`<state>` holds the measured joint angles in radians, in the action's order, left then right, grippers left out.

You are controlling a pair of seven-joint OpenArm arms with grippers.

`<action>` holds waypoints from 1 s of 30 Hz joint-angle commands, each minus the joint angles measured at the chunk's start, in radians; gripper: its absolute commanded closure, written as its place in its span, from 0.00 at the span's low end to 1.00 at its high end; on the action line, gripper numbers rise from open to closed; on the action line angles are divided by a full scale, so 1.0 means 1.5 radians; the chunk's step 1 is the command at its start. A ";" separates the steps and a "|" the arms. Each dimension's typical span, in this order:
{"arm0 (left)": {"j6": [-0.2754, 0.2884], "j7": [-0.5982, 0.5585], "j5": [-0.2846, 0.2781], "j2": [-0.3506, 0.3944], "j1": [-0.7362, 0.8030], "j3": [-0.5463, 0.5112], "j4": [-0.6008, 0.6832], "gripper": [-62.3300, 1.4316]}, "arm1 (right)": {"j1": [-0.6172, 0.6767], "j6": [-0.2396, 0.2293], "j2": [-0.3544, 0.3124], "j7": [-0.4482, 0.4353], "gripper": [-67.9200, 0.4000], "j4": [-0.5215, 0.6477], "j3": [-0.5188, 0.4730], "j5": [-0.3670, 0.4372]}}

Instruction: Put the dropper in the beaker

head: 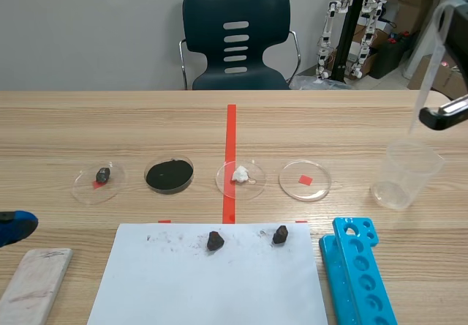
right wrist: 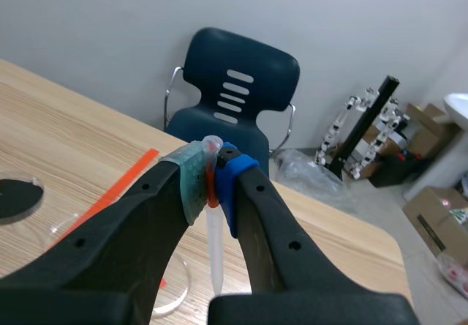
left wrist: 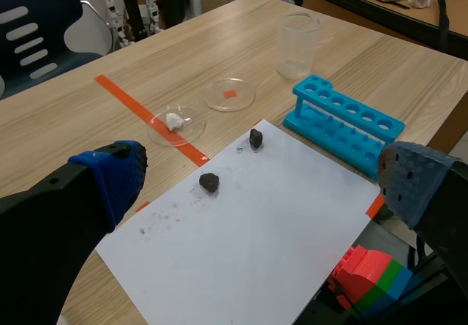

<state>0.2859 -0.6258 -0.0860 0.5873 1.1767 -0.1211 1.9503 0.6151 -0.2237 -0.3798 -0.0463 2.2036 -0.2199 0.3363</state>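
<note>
Black-fingered, pinches the dropper [right wrist: 213,252] just below its bulb in the clenched right gripper [right wrist: 212,182], tip hanging down over the beaker [head: 406,173], probably to line up a clean drop through the open mouth. Rests the left gripper [left wrist: 263,178] spread wide, grasping nothing, low beside the paper sheet [head: 205,288]. Shows nothing inside the beaker. Finds in the petri dishes [head: 219,182] a dark lump, black powder, a white lump, and one seemingly bare.

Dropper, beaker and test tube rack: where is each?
dropper [right wrist: 213,259], right wrist view, its narrow stem.
beaker [head: 406,173], scene view, its clear side wall.
test tube rack [head: 351,272], scene view, its blue top face.
</note>
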 commanded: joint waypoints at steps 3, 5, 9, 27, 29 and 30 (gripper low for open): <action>0.001 -0.011 -0.004 -0.003 0.000 0.003 0.004 0.00 | -0.002 0.005 -0.019 -0.019 0.98 -0.048 -0.034 0.028; 0.001 -0.011 -0.004 -0.003 0.000 0.003 0.004 0.00 | -0.002 0.005 -0.026 -0.032 0.98 -0.072 -0.050 0.036; 0.001 -0.011 -0.004 -0.003 0.000 0.003 0.004 0.00 | -0.006 0.005 -0.046 -0.056 0.98 -0.117 -0.071 0.059; 0.001 -0.011 -0.004 -0.003 0.000 0.003 0.004 0.00 | -0.161 -0.023 -0.066 -0.052 0.98 -0.271 -0.071 0.081; 0.001 -0.011 -0.004 -0.003 0.000 0.003 0.004 0.00 | -0.178 -0.037 -0.066 -0.051 0.98 -0.284 -0.071 0.081; 0.001 -0.011 -0.004 -0.003 0.000 0.003 0.004 0.00 | -0.185 -0.040 -0.066 -0.050 0.98 -0.290 -0.070 0.081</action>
<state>0.2859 -0.6258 -0.0860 0.5873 1.1767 -0.1211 1.9503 0.3557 -0.2825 -0.4686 -0.1101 1.7618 -0.3233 0.4431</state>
